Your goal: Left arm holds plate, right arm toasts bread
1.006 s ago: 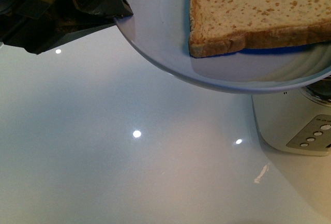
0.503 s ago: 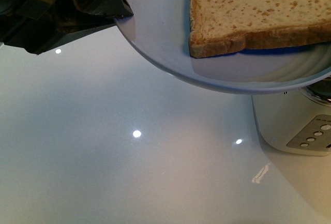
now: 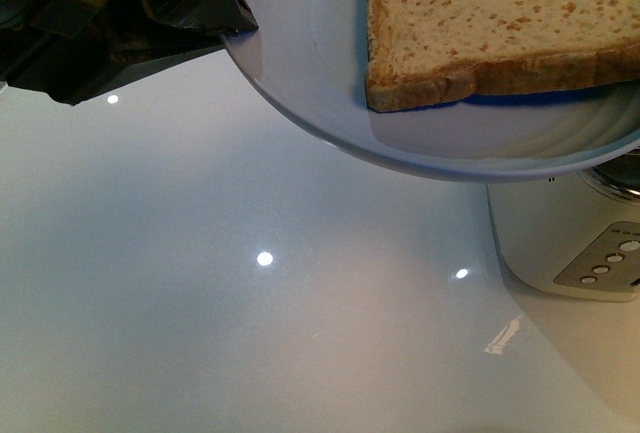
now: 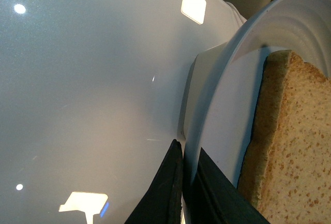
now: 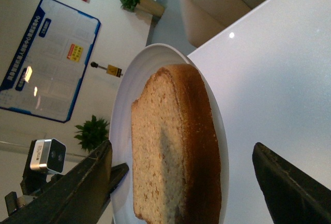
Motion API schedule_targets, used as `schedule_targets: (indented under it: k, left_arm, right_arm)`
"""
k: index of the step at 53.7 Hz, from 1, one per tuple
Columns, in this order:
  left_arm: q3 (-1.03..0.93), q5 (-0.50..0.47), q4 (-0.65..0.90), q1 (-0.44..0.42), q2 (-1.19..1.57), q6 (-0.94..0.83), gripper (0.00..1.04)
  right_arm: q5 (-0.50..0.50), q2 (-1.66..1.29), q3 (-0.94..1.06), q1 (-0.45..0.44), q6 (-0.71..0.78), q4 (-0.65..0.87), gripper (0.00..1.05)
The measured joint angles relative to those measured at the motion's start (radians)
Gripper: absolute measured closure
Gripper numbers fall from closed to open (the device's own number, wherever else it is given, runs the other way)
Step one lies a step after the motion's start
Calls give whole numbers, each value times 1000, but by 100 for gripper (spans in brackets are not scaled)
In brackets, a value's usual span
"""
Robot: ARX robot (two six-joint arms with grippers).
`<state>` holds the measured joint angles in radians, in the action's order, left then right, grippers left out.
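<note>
**Plate is up, bread not yet taken**

Nearest you, the glossy white desk [image 3: 250,343] carries a white toaster [image 3: 545,238] at its right side, with the button panel [image 3: 605,263] turned your way. The plate hides its slots, so you cannot tell from here whether they are free.

Above the toaster hangs the pale plate [image 3: 320,63], lifted clear of the desk. Your left gripper [image 4: 189,154] is closed on the plate's rim, with one dark jaw on each face of it. The slice of bread [image 3: 490,23] lies flat on the plate, its crumb pale and its crust golden.

Your right gripper [image 5: 181,151] is spread wide and holds nothing. In its wrist view the fingers stand on either side of the slice and look apart from it.

Farthest off are a cream chair [image 5: 217,1] and a wall with a blue-framed board [image 5: 49,58].

By my reading, the holding half is done. The toasting half is all left: you need to close on the slice, carry it to a slot and drop it in.
</note>
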<state>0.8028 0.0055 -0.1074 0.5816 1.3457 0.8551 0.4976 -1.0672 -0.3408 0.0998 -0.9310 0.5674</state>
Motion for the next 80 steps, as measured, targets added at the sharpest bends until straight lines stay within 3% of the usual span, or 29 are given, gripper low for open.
schedule_targets:
  k: [10,16,28,31,36,60,71,80]
  left_arm:
    - [0,0,0,0,0,0,102]
    - [0,0,0,0,0,0,102]
    - [0,-4,0,0,0,2,102]
    - [0,-11,-1,-1,0,2,102]
    - [0,-7,-2,-2,0,3,102]
    - [0,1,-2,0,0,3,102]
    - [0,1,-2,0,0,4,102]
    - [0,1,-2,0,0,4,102]
  right_arm:
    - [-2,0,8,10,4,-6,44]
    - [-3,0,10,19,4,-6,46]
    - [-12,0,11,23,6,-9,76]
    - [-23,0,14,23,8,-11,89]
    - [-16,0,17,23,9,-12,102]
    - [6,46,17,5,11,-53,102]
    - [25,180,-80,-80,34,-135,102]
    - [-67,243,-166,-153,175,-247,102]
